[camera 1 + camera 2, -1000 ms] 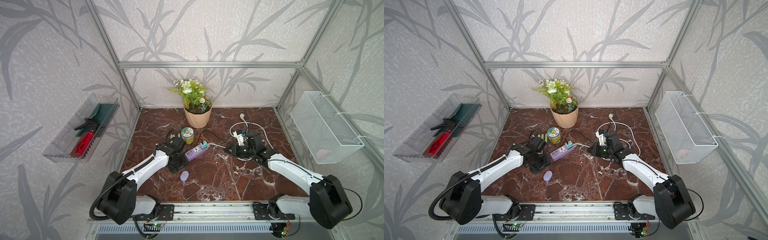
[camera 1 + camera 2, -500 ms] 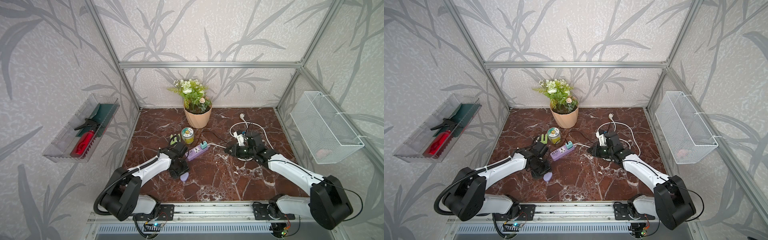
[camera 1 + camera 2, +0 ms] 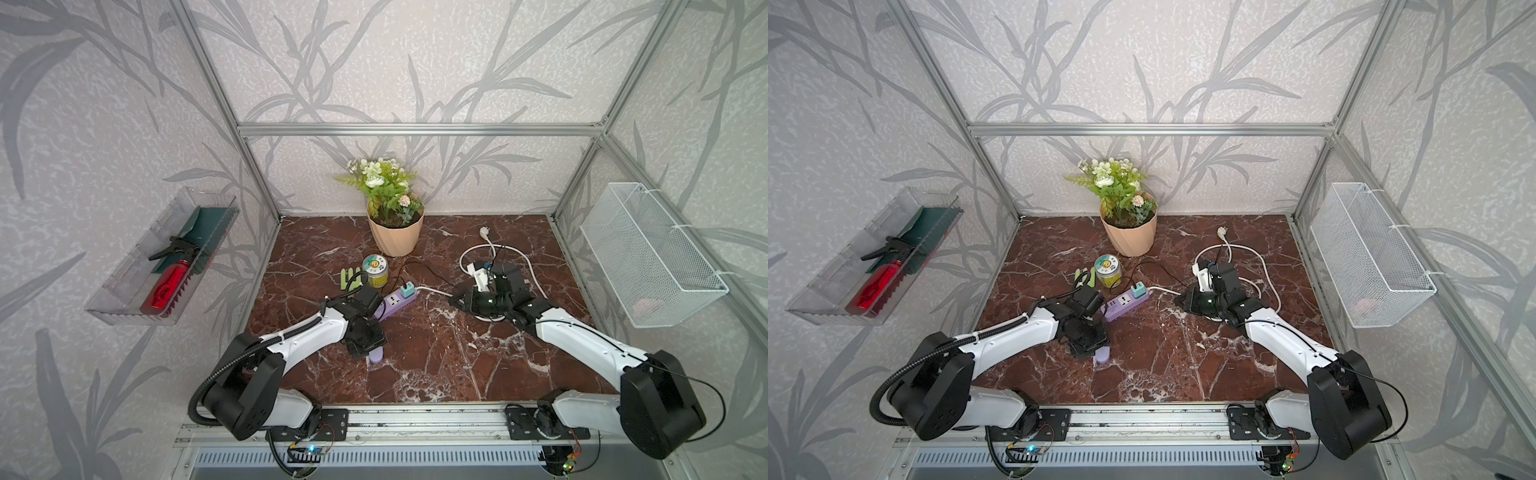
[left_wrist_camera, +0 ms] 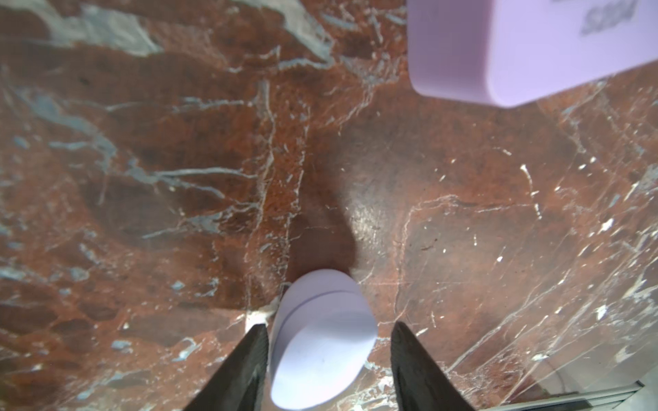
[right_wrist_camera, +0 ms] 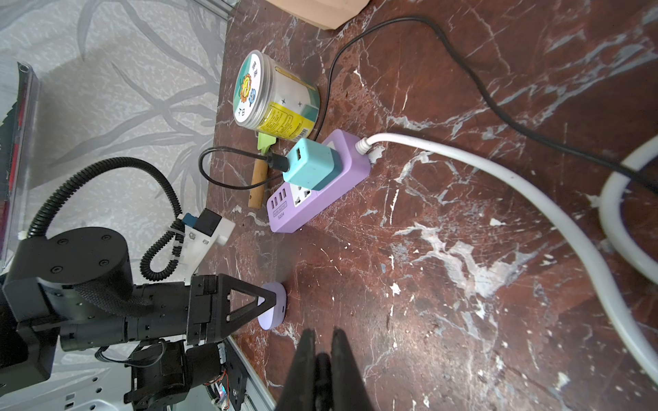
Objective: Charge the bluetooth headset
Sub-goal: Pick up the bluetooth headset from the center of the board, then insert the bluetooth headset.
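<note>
Our left tool point(image 4: 329, 329) straddles the lavender headset point(image 3: 376, 356), which lies flat on the counter point(image 3: 436, 357) near the power strip point(image 5: 320, 206), its jaws half open with a gap, poised to grip, while our right tool point(image 5: 322, 332) sits closed.

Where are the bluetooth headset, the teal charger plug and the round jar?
bluetooth headset point(image 4: 320, 338): left wrist view, on its smooth top face.
teal charger plug point(image 5: 313, 163): right wrist view, middle of its body.
round jar point(image 5: 249, 89): right wrist view, on its printed lid.
</note>
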